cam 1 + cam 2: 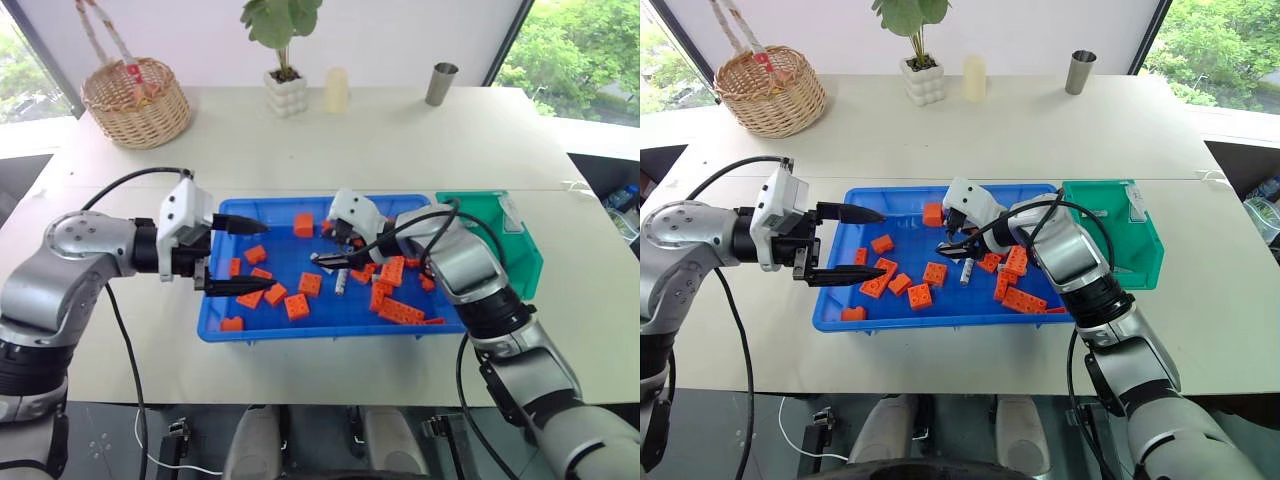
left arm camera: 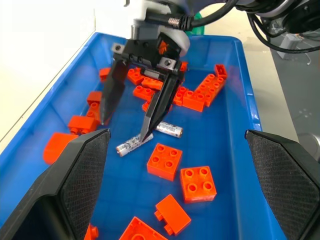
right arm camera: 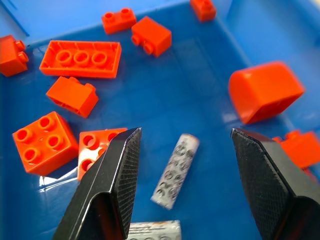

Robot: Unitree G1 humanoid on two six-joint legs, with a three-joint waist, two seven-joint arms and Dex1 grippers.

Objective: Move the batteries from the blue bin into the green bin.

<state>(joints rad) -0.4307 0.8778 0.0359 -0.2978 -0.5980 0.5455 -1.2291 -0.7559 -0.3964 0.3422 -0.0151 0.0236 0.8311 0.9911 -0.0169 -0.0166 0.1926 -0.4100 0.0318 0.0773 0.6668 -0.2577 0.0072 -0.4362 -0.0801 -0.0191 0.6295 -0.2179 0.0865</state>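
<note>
Your right tool (image 2: 131, 122) hung inside the blue bin (image 1: 330, 325), its two black fingers spread wide and gripping nothing. One fingertip (image 2: 146, 133) came down right at a battery (image 2: 132, 144) lying on the bin floor; whether it touched, you could not tell. A second battery (image 2: 169, 129) lay just beside the first. In the right wrist view, one battery (image 3: 175, 170) lay flat between the open fingers.

Your left tool (image 1: 248, 256) hovered over the blue bin's left end, pointing toward the right one, jaws also wide apart and empty. Orange bricks (image 1: 297, 306) were scattered across the bin floor around the batteries.

The green bin (image 1: 525, 260) stood on the tabletop (image 1: 400, 140), touching the blue bin's right side. A wicker basket (image 1: 135, 100), a potted plant (image 1: 285, 90) and a metal cup (image 1: 441, 83) stood at the far edge.
</note>
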